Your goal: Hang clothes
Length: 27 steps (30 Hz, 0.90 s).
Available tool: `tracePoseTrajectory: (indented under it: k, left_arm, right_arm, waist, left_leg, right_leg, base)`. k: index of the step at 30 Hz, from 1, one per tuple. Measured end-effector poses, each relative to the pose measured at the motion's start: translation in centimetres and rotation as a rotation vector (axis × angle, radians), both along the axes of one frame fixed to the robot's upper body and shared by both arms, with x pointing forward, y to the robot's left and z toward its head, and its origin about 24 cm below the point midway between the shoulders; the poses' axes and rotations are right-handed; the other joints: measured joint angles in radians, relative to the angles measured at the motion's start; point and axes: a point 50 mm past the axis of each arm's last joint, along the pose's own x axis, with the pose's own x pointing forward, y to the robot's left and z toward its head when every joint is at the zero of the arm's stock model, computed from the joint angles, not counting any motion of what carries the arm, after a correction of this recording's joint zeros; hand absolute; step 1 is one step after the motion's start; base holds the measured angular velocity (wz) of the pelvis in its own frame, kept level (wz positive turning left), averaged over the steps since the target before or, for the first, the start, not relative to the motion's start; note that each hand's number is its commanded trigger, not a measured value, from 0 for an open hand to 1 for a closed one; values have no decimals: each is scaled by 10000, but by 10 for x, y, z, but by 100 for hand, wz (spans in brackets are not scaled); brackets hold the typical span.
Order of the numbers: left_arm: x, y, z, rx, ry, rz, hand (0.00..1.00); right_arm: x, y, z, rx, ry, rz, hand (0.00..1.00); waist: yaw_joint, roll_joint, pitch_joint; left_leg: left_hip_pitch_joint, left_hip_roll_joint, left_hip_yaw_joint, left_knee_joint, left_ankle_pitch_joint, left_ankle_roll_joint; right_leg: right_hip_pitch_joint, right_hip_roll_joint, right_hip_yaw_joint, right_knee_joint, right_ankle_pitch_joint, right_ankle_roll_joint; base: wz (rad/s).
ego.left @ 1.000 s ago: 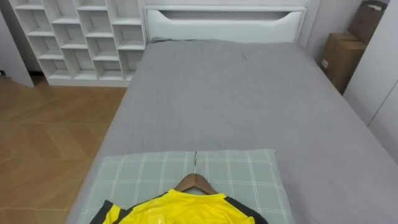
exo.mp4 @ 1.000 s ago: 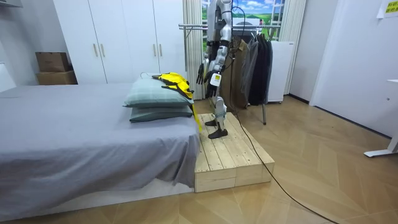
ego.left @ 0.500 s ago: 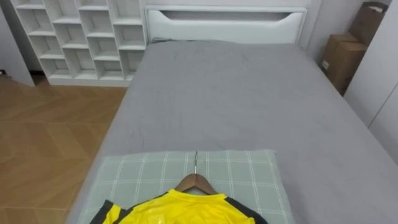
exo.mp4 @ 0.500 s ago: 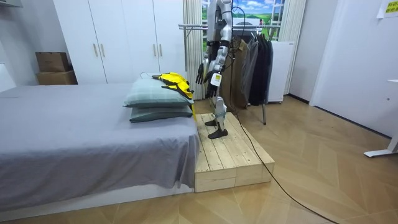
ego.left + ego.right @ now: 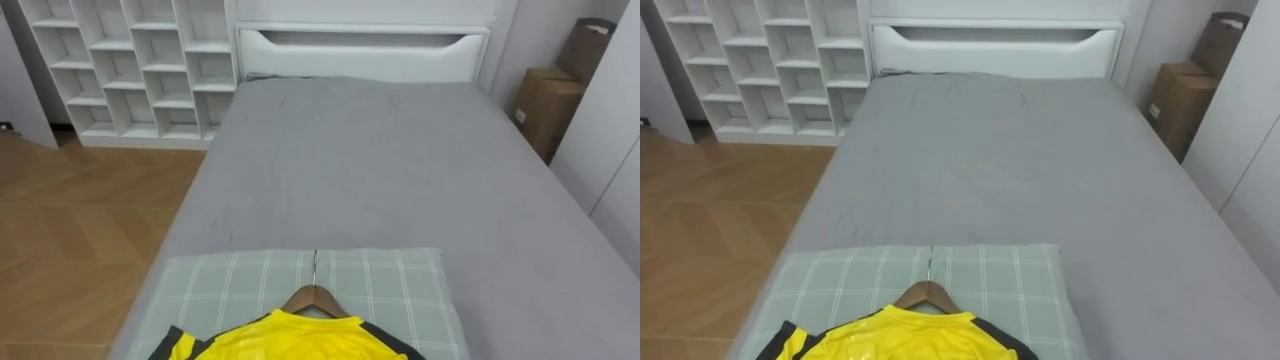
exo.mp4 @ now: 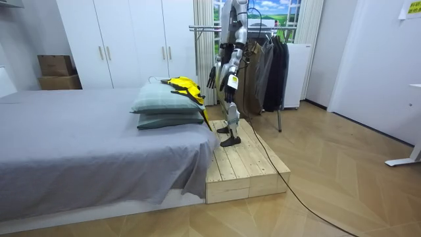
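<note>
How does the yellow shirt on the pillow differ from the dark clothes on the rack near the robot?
The yellow shirt is bright with dark trim; the dark clothes are near black. The yellow shirt lies flat on the checked pillow, on a wooden hanger, while the dark clothes hang upright from the rack. Both are garments.

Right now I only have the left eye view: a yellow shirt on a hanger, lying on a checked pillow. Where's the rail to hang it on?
Observer: Behind the robot there is a clothes rack with dark garments hanging on it.
Operator: What is it standing on?
Observer: A wooden platform set against the bed.
Operator: And the hands?
Observer: One hand hangs at hip height near the yellow shirt. I cannot tell which hand it is.
</note>
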Motion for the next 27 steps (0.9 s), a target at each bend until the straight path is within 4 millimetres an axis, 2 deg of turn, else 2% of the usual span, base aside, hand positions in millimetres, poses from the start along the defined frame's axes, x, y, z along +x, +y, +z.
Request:
tracePoseTrajectory:
  k: [10, 18, 22, 27]
  left_arm:
    - [13, 12, 13, 2306, -558, 216, 0]
    - [45, 15, 32, 4178, -1695, -769, 0]
    - [59, 14, 41, 5263, -2019, -2013, 0]
    - [85, 11, 60, 6625, -3159, -3313, 0]
  right_arm:
    - [-2, -1, 0, -87, -56, -233, 0]
    - [0, -2, 0, -404, -25, -271, 0]
    - [0, -3, 0, -505, 7, -27, 0]
    - [0, -4, 1, -618, 35, 36, 0]
  waist:
    - [-35, -72, -28]
    - [-64, -47, -54]
    - [-112, -22, -70]
    - [-133, -27, -96]
  left_leg:
    - [43, -10, -51, 10, -1, -1]
    - [46, -21, -190, 30, 6, -7]
    - [61, -17, -191, 85, 7, -8]
    - [42, -18, -207, 99, 7, -8]
  right_leg:
    - [74, 0, -106, -35, 0, 0]
    - [62, 0, -165, -43, -1, 1]
    - [46, 6, -162, -40, 0, 0]
    - [16, 8, -146, -27, 0, -1]
  base:
    - [2]
    - [4]
    - [0]
    - [0]
